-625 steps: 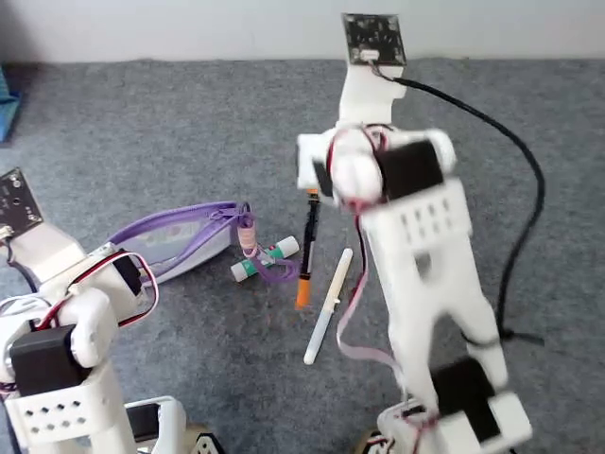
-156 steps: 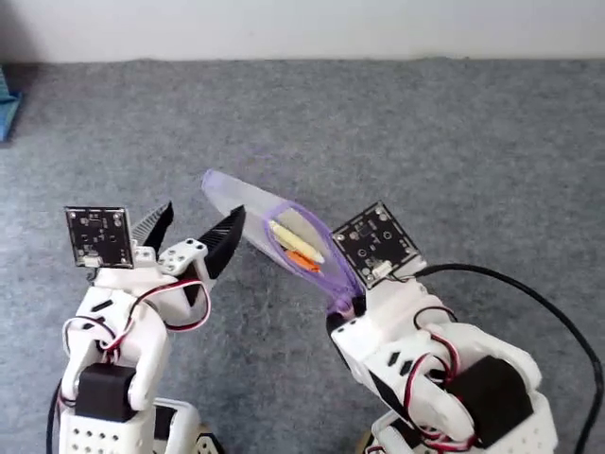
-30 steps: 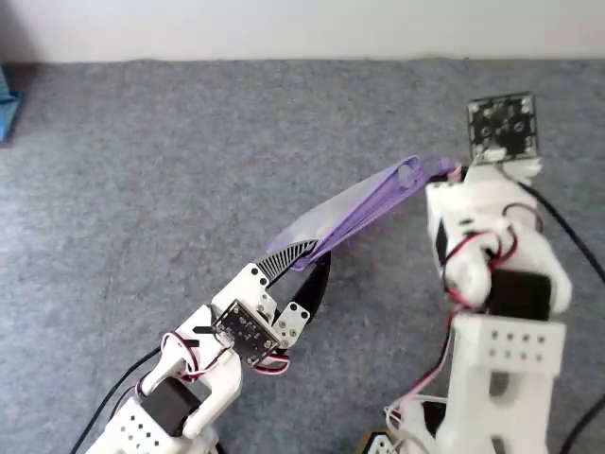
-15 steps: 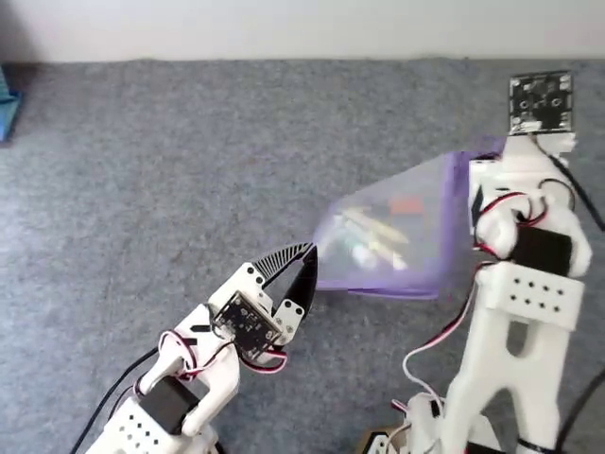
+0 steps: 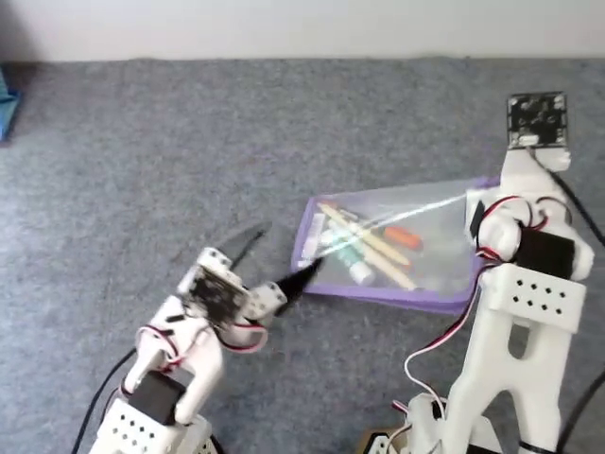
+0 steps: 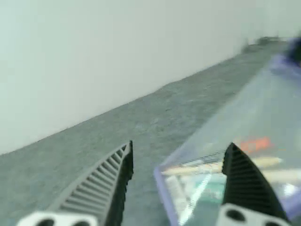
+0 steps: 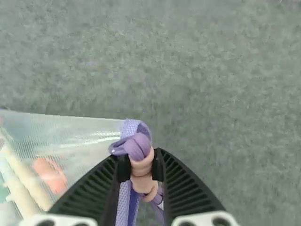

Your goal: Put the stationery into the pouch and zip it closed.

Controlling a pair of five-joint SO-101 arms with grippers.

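The clear pouch [image 5: 416,255] with purple edging hangs from my right gripper over the grey carpet, holding an orange marker [image 5: 405,236], a pale pen [image 5: 364,241] and green-capped pieces. Its zip edge looks drawn along to the right arm's end. My right gripper [image 7: 138,162] is shut on the purple zip pull [image 7: 136,146] with its pink bead, at the pouch's right end beneath the right arm [image 5: 525,255]. My left gripper [image 5: 284,253] stands open just off the pouch's left edge; in its wrist view the left gripper [image 6: 180,147] frames the pouch [image 6: 249,155] with nothing held.
A white wall [image 5: 284,28] runs along the back of the carpet. A blue object [image 5: 5,99] sits at the far left edge. Open carpet lies behind and left of the pouch.
The pouch has come down from hanging between the arms to hanging from the right arm alone. The left arm has drawn back to the left, away from the pouch's end.
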